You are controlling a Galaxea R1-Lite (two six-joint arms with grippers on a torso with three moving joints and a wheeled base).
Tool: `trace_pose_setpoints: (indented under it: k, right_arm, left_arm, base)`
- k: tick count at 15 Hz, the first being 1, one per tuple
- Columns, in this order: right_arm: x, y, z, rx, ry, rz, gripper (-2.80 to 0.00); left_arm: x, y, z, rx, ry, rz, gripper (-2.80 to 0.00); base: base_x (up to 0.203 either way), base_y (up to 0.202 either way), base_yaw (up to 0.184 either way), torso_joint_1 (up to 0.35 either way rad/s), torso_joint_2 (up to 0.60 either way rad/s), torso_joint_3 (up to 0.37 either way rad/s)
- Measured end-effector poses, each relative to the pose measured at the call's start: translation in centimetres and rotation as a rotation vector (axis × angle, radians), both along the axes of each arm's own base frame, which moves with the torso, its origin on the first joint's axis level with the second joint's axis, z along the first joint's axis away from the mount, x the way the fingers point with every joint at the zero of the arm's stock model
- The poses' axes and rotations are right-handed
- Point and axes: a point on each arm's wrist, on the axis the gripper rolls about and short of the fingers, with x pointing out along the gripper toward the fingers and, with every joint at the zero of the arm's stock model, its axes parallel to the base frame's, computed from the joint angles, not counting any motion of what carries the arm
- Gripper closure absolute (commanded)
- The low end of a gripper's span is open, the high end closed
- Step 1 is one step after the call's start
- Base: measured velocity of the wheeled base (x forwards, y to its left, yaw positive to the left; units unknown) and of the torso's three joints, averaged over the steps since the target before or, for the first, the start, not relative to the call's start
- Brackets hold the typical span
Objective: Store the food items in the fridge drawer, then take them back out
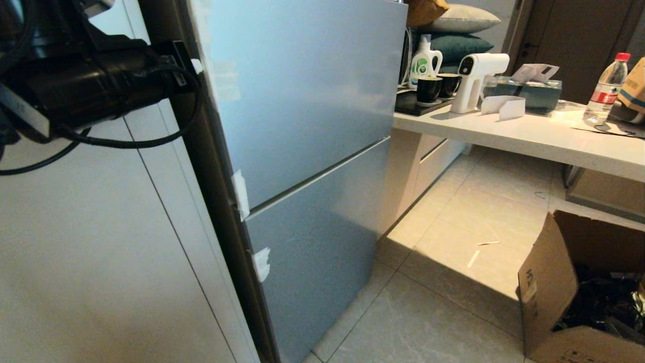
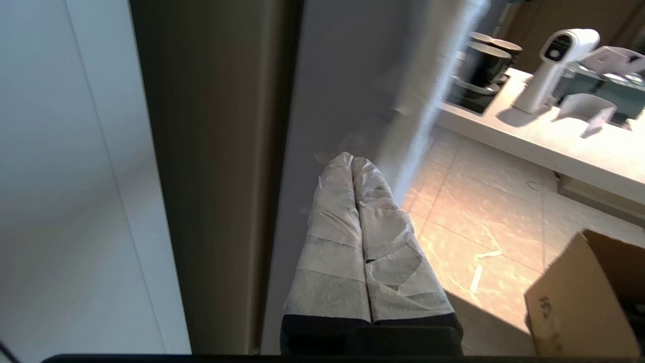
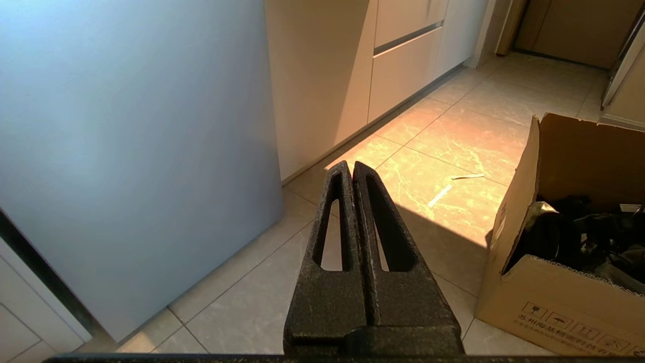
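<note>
At the left of the head view stands the fridge (image 1: 302, 101), its two flat silver-blue front panels both shut flush. The long axis of the fridge runs upright, while the seam (image 1: 312, 176) between the upper and lower panels runs across it; the fronts face the open tiled floor (image 1: 443, 312). No drawer is pulled out, and neither the potato nor the pepper can be seen in any view. Strips of white tape (image 1: 241, 194) sit on the fridge's left edge at the seam and lower down. Left of the fridge is a pale cabinet wall (image 1: 101, 242).

The left gripper (image 2: 351, 160), its fingers (image 2: 332, 242) wrapped in white tape, is pressed together, grasping nothing, with its tips close to the fridge's front near its left edge; the left arm (image 1: 90, 85) shows as a dark mass at upper left in the head view. The right gripper (image 3: 351, 166), bare black, is likewise clenched and empty, pointing roughly level above the floor in front of the lower panel, well apart from the fridge.

Right of the fridge, a white counter (image 1: 529, 138) carries a detergent bottle (image 1: 425, 60), two dark cups (image 1: 437, 86), a white handheld device (image 1: 476, 75) and a water bottle (image 1: 607, 88). An open cardboard box (image 1: 584, 292) stands on the floor at lower right.
</note>
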Motion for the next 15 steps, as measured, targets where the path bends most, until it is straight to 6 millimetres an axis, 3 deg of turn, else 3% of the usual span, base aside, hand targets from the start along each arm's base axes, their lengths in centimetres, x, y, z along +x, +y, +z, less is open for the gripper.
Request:
trace_pose_setpoints:
  k: [6,10,15]
  right_arm:
    - [0.0,0.0,0.0,0.000,0.000,0.000,0.00]
    - [0.0,0.0,0.0,0.000,0.000,0.000,0.00]
    - [0.0,0.0,0.0,0.000,0.000,0.000,0.00]
  left_arm:
    - [1.4,-0.4,0.3,-0.015,-0.009,0.053,0.00]
    - [1.1,-0.9,0.2,-0.021,-0.013,0.008,0.00]
    - [-0.1,-3.2,-0.5,-0.050,-0.064,-0.130,0.00]
  base:
    - [0.000,0.000,0.000,0.000,0.00,0.000]
    - [0.000,0.000,0.000,0.000,0.00,0.000]
    - [0.000,0.000,0.000,0.000,0.00,0.000]
